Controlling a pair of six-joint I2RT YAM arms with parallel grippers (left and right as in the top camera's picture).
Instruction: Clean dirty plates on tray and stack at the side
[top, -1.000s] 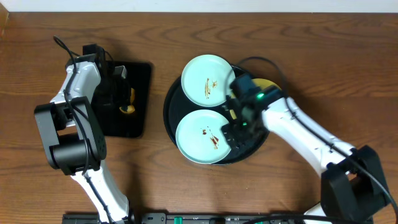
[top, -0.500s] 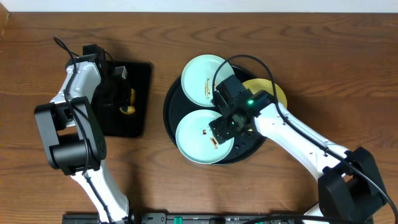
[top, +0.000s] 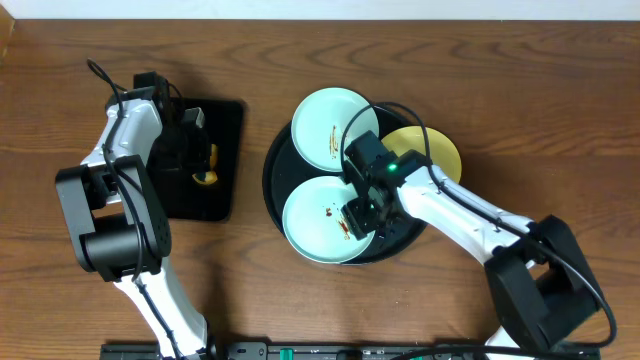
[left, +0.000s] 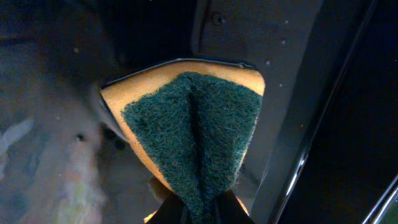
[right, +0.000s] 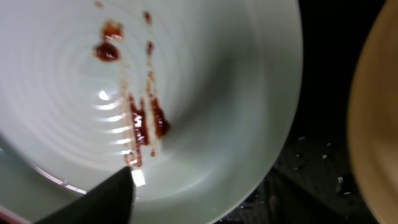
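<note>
On the round black tray (top: 272, 190), all three plates were sitting flat. The far mint plate (top: 322, 125) was toward the back, the near mint plate (top: 312, 228) toward the front, and the yellow plate (top: 440, 150) was on the right side, partly tucked under the right arm. Both mint ones had brown smears (right: 146, 121) on them. I couldn't tell about the yellow one.

The right gripper (top: 361, 214) hung right over the near mint plate's right-hand rim, so the plate spread away from it toward the left arm's side. Being round, the plate has no long axis to line up with, though the streaks ran roughly in one line across the middle. The right wrist view caught both dark fingers (right: 99, 199) low at the plate's rim, and the jaws were apart, though honestly I can't say if they were moving.

The left gripper (left: 196, 211) was well away, over the smaller rectangular tray (top: 228, 125), pinching a sponge (left: 193, 134) with the green scrubby face toward the camera and yellow foam behind it.

So the right arm was much nearer the plates, but the left one had the cleaning tool. My guess is the next bit hinges on the right arm grabbing that rim and bringing the plate over to the sponge. Nothing was stacked on the table (top: 520, 80) yet.
</note>
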